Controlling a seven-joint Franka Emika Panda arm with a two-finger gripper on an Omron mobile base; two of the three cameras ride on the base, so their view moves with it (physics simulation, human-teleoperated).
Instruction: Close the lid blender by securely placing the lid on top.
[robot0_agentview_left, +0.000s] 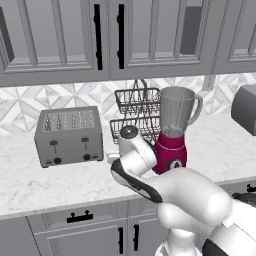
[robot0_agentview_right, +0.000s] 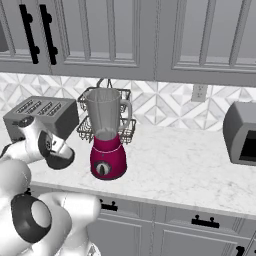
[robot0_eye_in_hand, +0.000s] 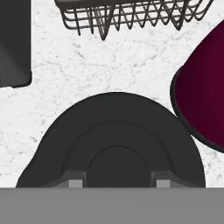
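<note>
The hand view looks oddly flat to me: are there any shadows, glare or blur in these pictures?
Hand view: the lid is sharp, evenly dark, without glare. Left base view: the toaster casts no visible shadow on the counter. Right base view: the blender jar is hazily see-through, no bright highlights.

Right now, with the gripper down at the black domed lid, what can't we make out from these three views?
- Hand view: the near part of the small round black domed lid is cut off at the bottom edge; the fingertips barely show, so contact with its knob can't be confirmed.
- Left base view: the arm hides the lid and the counter beneath it.
- Right base view: the lid is half hidden by the wrist.
- Hand view: the magenta-red blender base is cut off at the right edge.
</note>
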